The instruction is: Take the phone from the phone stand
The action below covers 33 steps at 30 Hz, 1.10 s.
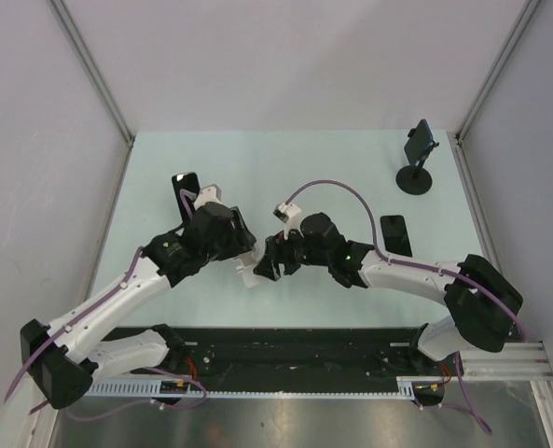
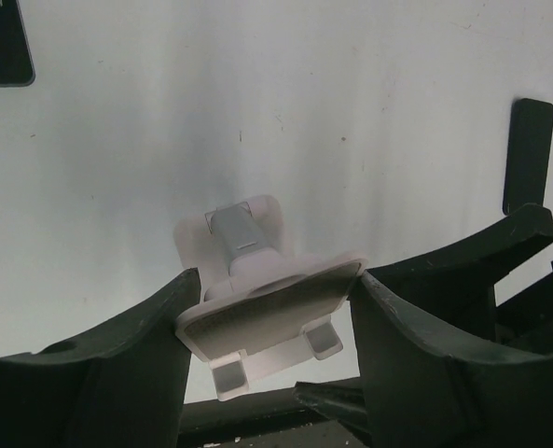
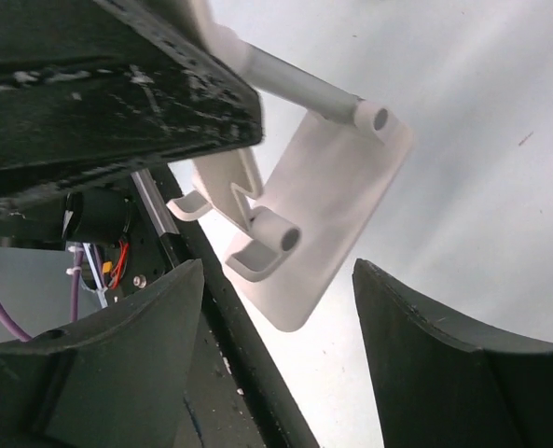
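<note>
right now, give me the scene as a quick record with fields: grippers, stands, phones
left gripper: shut on white phone stand, fingers on both edges of its plate
right gripper: open, fingers either side of that stand's base, not touching
white phone stand: no phone on it
black stand: upright at far right corner of table
mounted phone: dark, on the black stand's cradle
phone by right arm: flat on table
phone by left arm: on table, partly hidden

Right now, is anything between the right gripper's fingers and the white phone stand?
Nothing visible. The white phone stand has its flat plate hanging in the open gap of the right gripper, apparently touching neither finger. The left gripper clamps the stand's other plate, clear of that gap.
</note>
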Each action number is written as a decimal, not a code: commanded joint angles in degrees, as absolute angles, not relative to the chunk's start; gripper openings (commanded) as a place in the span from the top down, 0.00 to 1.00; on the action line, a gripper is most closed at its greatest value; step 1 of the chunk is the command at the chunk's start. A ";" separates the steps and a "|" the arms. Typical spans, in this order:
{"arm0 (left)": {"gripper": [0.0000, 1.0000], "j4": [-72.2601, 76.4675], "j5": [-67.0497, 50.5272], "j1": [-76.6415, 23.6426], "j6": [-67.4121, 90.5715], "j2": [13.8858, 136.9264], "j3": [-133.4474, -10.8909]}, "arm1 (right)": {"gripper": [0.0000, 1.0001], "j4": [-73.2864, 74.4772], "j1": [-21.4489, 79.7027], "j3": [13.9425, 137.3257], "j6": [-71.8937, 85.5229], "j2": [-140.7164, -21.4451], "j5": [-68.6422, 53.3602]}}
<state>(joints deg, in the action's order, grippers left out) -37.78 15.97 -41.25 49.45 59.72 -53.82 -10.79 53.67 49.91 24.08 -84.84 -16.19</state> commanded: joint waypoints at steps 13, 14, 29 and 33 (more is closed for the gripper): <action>0.99 -34.54 16.78 -43.15 48.08 61.26 -58.62 | 0.55 -17.67 51.94 47.64 31.47 -79.02 -16.97; 1.00 -34.63 17.05 -43.50 48.60 61.35 -58.80 | 0.55 -16.53 52.20 47.72 30.51 -78.75 -15.92; 1.00 -34.63 18.98 -46.14 51.50 64.86 -61.00 | 0.60 -7.04 57.30 48.25 24.26 -76.20 5.27; 1.00 -34.54 20.30 -46.23 51.42 65.21 -61.26 | 0.59 -4.14 56.52 48.25 27.06 -74.98 5.63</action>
